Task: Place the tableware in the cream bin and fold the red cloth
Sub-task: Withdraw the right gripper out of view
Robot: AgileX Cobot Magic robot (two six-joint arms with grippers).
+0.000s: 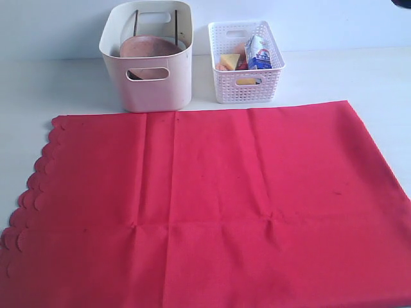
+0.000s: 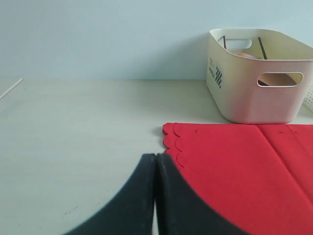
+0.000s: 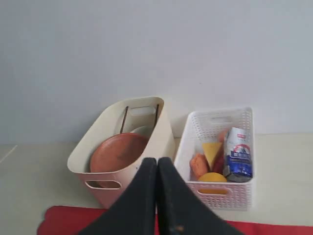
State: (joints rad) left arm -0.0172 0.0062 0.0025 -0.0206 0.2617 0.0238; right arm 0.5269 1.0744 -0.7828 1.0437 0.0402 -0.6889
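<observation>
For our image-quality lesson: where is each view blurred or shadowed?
Exterior view: even light, faint creases on red cloth. Left wrist view: left end effector dark, soft-edged, cream bin crisp. Right wrist view: right end effector blurry, white lattice basket clearer.

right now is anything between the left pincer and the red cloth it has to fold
Nothing visible does. The shut left pincer is up in the air, short of the scalloped edge of the large bright red fabric cloth, and nothing lies on the cloth.

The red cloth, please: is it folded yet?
No, the red cloth lies spread out flat in front of the cream bin.
</observation>
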